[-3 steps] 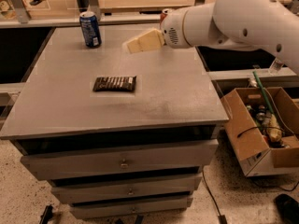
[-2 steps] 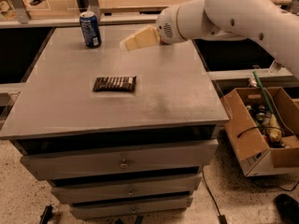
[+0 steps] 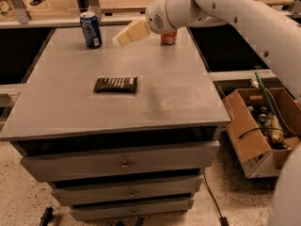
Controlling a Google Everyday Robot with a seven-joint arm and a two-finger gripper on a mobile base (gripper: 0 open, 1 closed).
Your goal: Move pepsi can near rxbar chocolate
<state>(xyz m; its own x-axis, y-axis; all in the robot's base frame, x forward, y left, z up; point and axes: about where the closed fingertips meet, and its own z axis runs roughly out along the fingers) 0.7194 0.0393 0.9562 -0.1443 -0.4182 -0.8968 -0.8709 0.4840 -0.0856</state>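
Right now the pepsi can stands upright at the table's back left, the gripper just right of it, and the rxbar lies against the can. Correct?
Not quite. The camera view shows the rxbar chocolate lying flat apart from the pepsi can, nearer the table's middle. The rest holds: the can stands upright at the back left, the gripper just right of it.

**Grey top, blue can, dark bar**

We see a plain grey table point(image 3: 164, 98). At its eleven o'clock stands the pepsi can point(image 3: 91, 29), blue with white and red markings and a silver top. The rxbar chocolate point(image 3: 115, 84), near the centre, is dark brown-black with pale markings. The cream gripper point(image 3: 117, 41) hovers at twelve o'clock on a white arm point(image 3: 244, 13). At one o'clock is an orange-red can point(image 3: 168, 38).
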